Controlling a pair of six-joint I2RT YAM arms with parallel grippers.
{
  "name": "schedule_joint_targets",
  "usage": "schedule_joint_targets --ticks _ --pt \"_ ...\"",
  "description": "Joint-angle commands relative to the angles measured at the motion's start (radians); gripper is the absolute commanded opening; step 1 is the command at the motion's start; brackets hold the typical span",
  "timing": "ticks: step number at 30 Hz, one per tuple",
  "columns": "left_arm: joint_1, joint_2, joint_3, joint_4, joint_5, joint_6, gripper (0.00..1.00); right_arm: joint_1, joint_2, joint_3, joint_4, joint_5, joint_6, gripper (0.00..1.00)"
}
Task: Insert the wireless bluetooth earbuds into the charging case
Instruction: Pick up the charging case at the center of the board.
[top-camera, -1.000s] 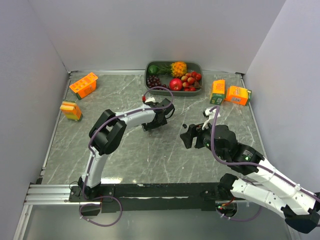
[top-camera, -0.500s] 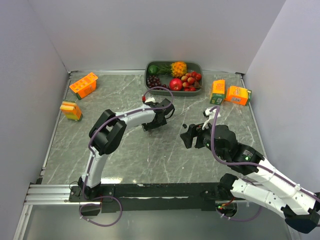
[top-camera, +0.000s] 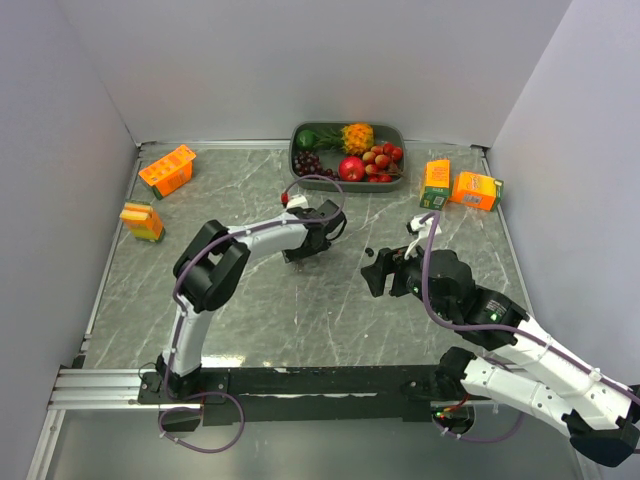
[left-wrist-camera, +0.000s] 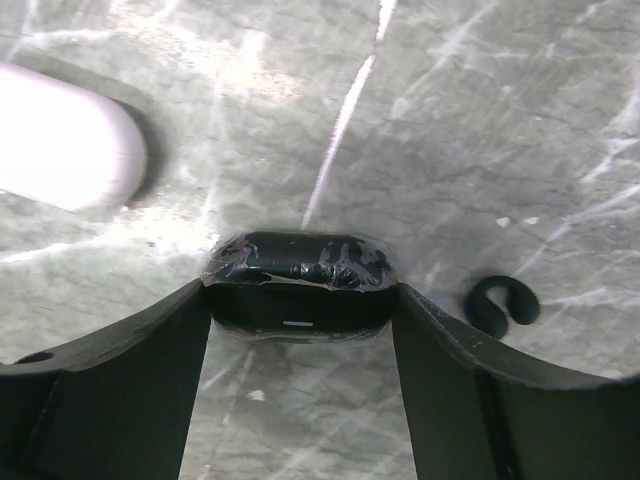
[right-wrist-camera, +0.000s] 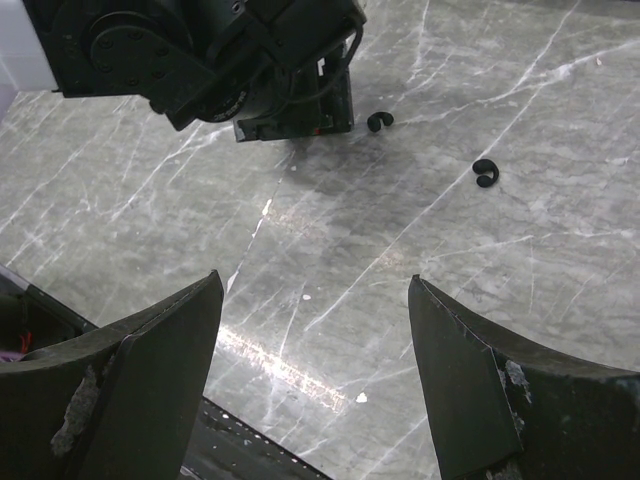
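Note:
My left gripper (left-wrist-camera: 300, 300) is shut on a black charging case (left-wrist-camera: 298, 272) wrapped in glossy film, held low over the marble table. In the top view it (top-camera: 303, 252) is at mid-table. A black earbud (left-wrist-camera: 502, 305) lies just to the right of it. A white pill-shaped case (left-wrist-camera: 62, 140) lies at the upper left. My right gripper (right-wrist-camera: 315, 285) is open and empty above bare table. In the top view it (top-camera: 376, 276) is right of the left one. Two black earbuds (right-wrist-camera: 378, 121) (right-wrist-camera: 485, 172) lie ahead of it. White earbuds are not in view.
A grey fruit tray (top-camera: 400, 135) stands at the back centre. Orange cartons stand at the back left (top-camera: 168, 168), the left (top-camera: 142, 221) and the back right (top-camera: 435, 184) (top-camera: 476, 189). Walls close the table on three sides.
The left arm's elbow has shifted slightly; its gripper stays at about the same spot. The right arm has not moved.

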Motion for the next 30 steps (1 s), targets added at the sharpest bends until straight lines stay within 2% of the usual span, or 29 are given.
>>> schedule_joint_targets --ticks 1,4,5,7,8,10,11,12,18,19,20,22,27,30 --pt "0.013 0.015 -0.111 -0.014 0.056 -0.011 0.65 -0.004 -0.017 0.013 0.010 0.014 0.000 0.82" --pt "0.010 -0.057 -0.185 0.066 0.066 0.034 0.56 -0.005 -0.014 0.023 0.007 0.015 -0.001 0.82" --pt "0.008 -0.107 -0.209 0.083 0.063 0.038 0.47 -0.004 -0.012 0.025 0.006 0.017 -0.001 0.82" --pt "0.008 -0.164 -0.287 0.150 0.062 0.055 0.40 -0.004 -0.012 0.036 0.001 0.021 -0.004 0.82" --pt "0.008 -0.221 -0.312 0.167 0.062 0.073 0.29 -0.005 -0.011 0.040 -0.002 0.025 -0.006 0.82" --pt "0.008 -0.276 -0.382 0.240 0.077 0.127 0.20 -0.004 -0.002 0.055 -0.005 0.032 -0.012 0.82" --pt "0.008 -0.328 -0.401 0.265 0.083 0.146 0.09 -0.004 0.000 0.062 -0.007 0.035 -0.013 0.82" --pt "0.006 -0.356 -0.424 0.296 0.097 0.175 0.03 -0.005 0.006 0.074 -0.008 0.037 -0.016 0.82" --pt "-0.006 -0.595 -0.587 0.512 0.192 0.369 0.01 -0.007 0.034 0.117 -0.014 0.043 -0.030 0.82" --pt "-0.006 -0.667 -0.642 0.559 0.262 0.438 0.01 -0.005 0.037 0.123 -0.013 0.041 -0.032 0.82" --pt "-0.009 -0.704 -0.671 0.649 0.281 0.461 0.01 -0.005 0.040 0.129 -0.010 0.035 -0.035 0.82" --pt "-0.017 -0.810 -0.752 0.731 0.344 0.529 0.01 -0.007 0.052 0.137 -0.005 0.026 -0.042 0.82" --pt "-0.030 -0.962 -0.913 1.039 0.529 0.696 0.01 -0.005 0.073 0.147 0.032 -0.049 -0.072 0.82" --pt "-0.064 -1.024 -1.012 1.165 0.597 0.845 0.01 -0.005 0.090 0.157 0.035 -0.060 -0.075 0.82"
